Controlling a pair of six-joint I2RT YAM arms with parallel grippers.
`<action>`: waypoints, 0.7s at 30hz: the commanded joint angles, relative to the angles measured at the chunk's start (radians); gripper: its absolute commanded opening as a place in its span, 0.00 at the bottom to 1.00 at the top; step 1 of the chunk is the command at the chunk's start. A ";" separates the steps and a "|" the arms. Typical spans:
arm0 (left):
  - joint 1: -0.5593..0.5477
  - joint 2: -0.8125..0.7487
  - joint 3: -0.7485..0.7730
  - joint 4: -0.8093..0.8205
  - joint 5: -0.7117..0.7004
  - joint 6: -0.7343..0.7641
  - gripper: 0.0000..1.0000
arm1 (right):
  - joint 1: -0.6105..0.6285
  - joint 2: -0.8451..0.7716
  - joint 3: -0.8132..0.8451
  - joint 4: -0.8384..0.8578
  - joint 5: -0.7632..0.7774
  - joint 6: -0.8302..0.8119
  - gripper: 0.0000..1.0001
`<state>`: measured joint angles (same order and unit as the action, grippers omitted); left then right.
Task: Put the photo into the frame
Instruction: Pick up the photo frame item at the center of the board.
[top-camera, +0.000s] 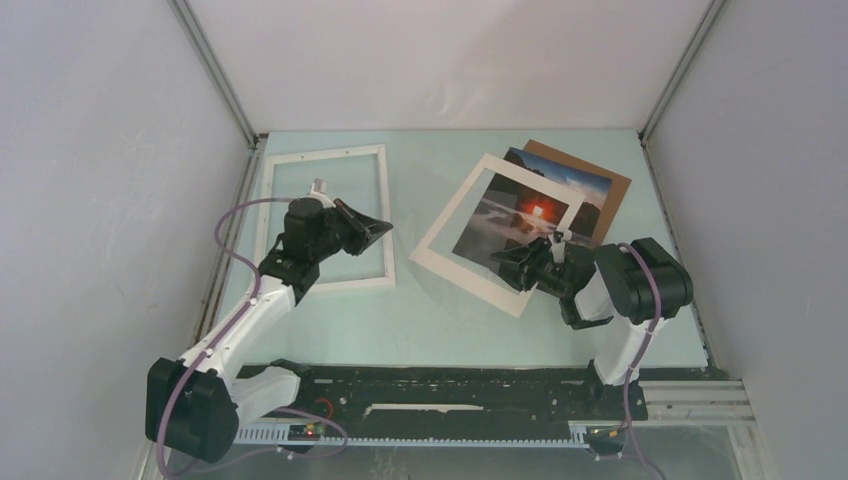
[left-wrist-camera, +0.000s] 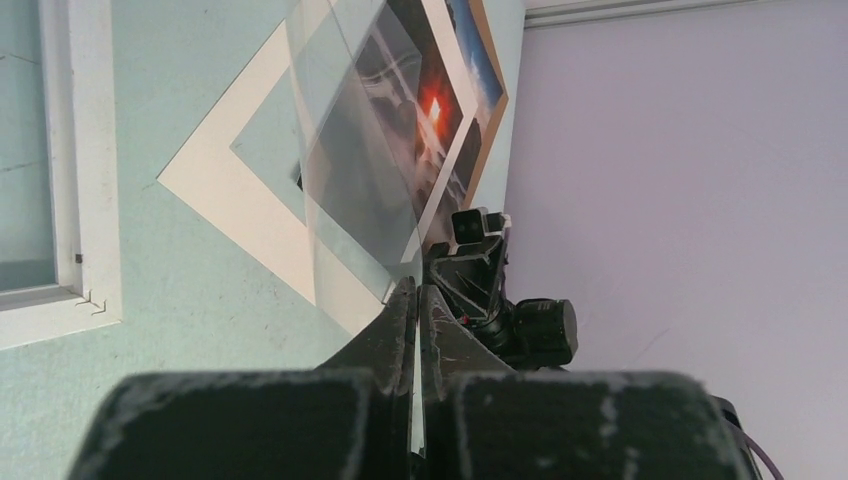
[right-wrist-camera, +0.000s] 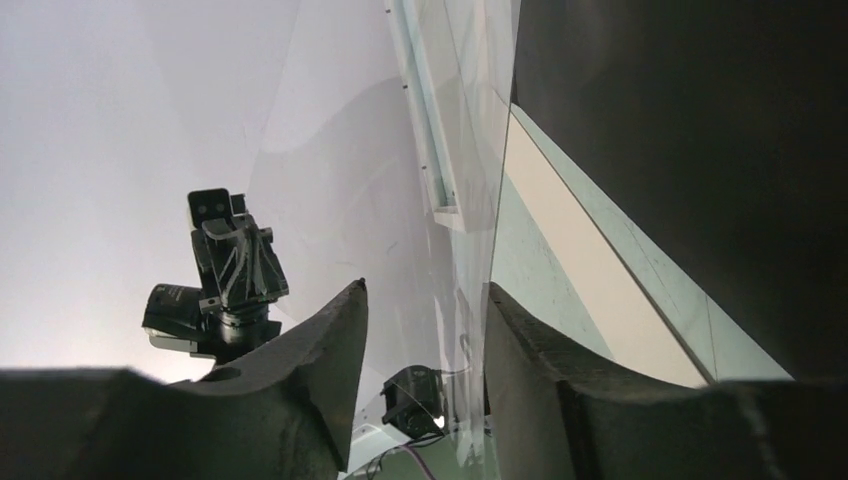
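Observation:
The white frame (top-camera: 330, 153) lies flat at the back left of the table, its rim (left-wrist-camera: 95, 150) also showing in the left wrist view. The photo (top-camera: 535, 212), dark with a red-orange glow (left-wrist-camera: 435, 105), lies at the back right under a skewed white border (top-camera: 440, 262). A clear sheet (top-camera: 450, 240) hangs on edge between my arms. My left gripper (top-camera: 386, 228) is shut on one end of it (left-wrist-camera: 418, 290). My right gripper (top-camera: 505, 262) has the sheet's other edge (right-wrist-camera: 470, 250) between its parted fingers (right-wrist-camera: 425, 300), close to the right one.
A plain brown backing board (top-camera: 605, 185) sticks out from under the photo at the back right. White walls close the table on three sides. A black rail (top-camera: 450, 385) with cables runs along the near edge.

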<state>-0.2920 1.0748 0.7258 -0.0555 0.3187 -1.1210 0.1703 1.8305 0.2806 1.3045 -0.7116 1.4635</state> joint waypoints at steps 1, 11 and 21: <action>0.005 -0.037 -0.034 0.011 0.014 0.023 0.00 | 0.002 -0.003 0.044 0.036 0.012 -0.038 0.51; 0.005 -0.076 -0.109 0.027 0.013 0.014 0.00 | 0.064 0.026 0.129 -0.056 0.076 -0.116 0.49; 0.005 -0.124 -0.143 0.005 -0.008 0.046 0.00 | 0.110 0.007 0.181 -0.320 0.132 -0.242 0.48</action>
<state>-0.2913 0.9813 0.6125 -0.0628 0.3138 -1.0985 0.2390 1.8534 0.4244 1.0969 -0.6132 1.3079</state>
